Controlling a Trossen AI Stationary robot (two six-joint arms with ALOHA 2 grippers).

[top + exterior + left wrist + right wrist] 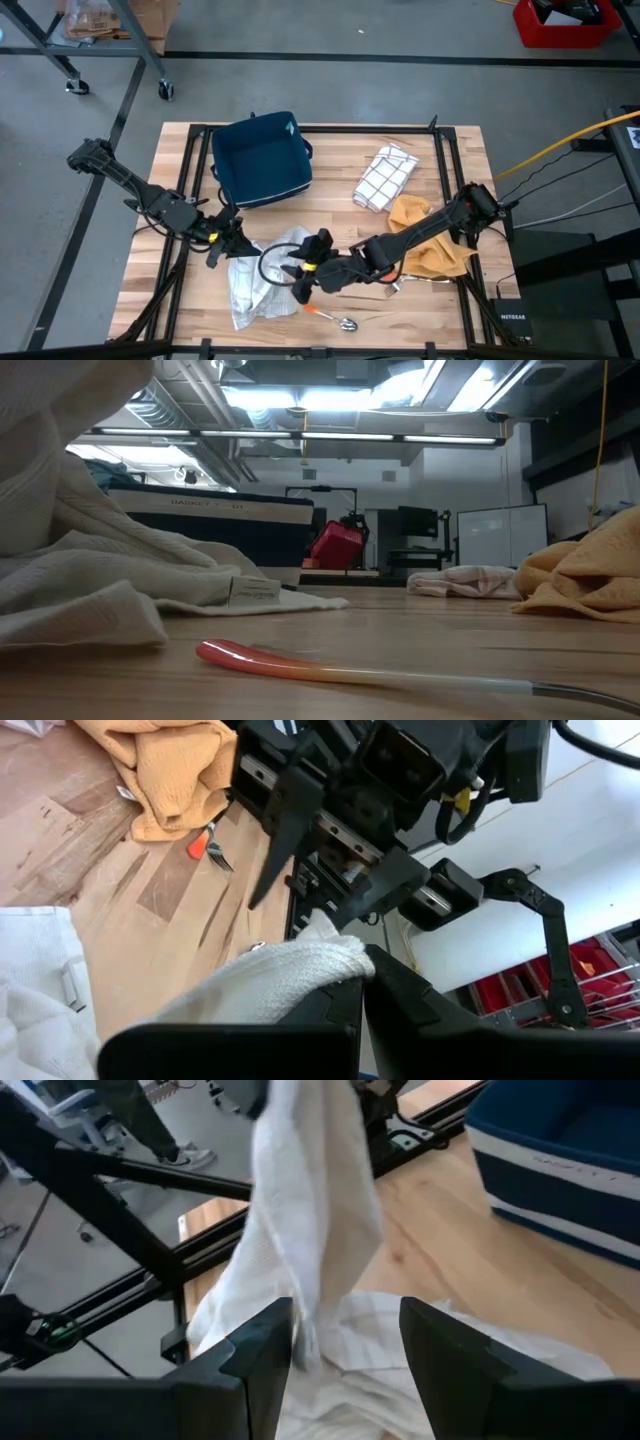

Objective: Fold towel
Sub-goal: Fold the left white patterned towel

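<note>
The left tool (pixel 232 243) is clamped shut on a fold of the crumpled white cloth towel (pixel 255 283), lifting that part off the wooden slatted desk (pixel 330 190) – the rest lies heaped just below and beside it. The right tool (pixel 303 270) faces it from close by with its fingers (pixel 262 1350) spread apart, the hanging cloth between them but not gripped. Behind the right tool, along its arm, sits a rumpled orange cloth (pixel 432 240); an orange-handled metal spoon (pixel 330 317) lies just beside the tool – a dark blue fabric bin (pixel 262 158) stands farther off, beyond the left tool
</note>
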